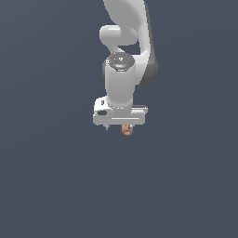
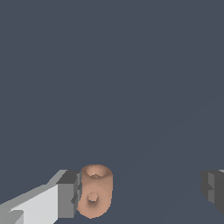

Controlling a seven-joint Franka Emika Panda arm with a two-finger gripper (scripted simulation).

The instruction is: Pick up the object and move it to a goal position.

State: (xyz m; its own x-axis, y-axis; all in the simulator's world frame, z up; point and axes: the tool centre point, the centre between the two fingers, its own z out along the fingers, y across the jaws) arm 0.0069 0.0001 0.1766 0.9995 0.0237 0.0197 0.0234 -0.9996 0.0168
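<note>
Orange-tan and stubby, the object [image 2: 94,190] is still below the gripper [image 2: 144,190], in the wrist view just beside one dark finger pad [image 2: 69,192] while the other pad [image 2: 213,187] stands well apart — so the jaws are wide and nothing is clamped yet. From the exterior view the same little lump [image 1: 126,129] peeks out just under the white gripper [image 1: 120,126], off toward that view's right side. By my reckoning the rest of the reach, the closing, the lift and the carry to the goal are all left. I see no goal marker anywhere. Beyond that, only a flat slate-grey counter [image 2: 131,65] — no walls, no other things
</note>
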